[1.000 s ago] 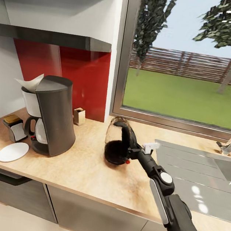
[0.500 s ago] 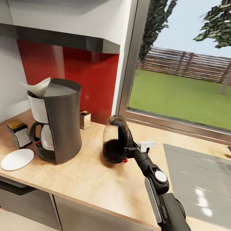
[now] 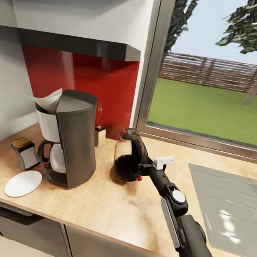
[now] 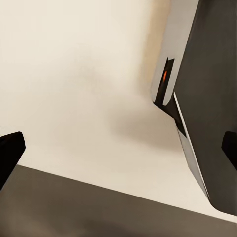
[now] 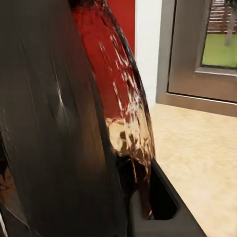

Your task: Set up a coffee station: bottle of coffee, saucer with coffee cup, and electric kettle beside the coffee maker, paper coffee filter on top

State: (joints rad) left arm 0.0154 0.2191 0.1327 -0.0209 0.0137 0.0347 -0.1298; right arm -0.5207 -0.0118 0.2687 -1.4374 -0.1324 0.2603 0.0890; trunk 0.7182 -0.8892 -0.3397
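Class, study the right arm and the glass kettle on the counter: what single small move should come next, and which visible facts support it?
Probably keep the right gripper closed and lower it to the counter, a little nearer the coffee maker. It is clamped on the electric kettle's black handle, and the kettle appears to be held upright just above the kitchen countertop, a short gap to the right of the coffee maker, next to which the task wants it.

right end effector point(image 3: 142, 167) fingertips hidden behind electric kettle point(image 3: 127, 157) handle

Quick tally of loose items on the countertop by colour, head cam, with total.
Black/dark: 3 (coffee maker, electric kettle, bottle of coffee)
White: 2 (saucer, paper coffee filter)
Brown: 1 (small box)
Total: 6
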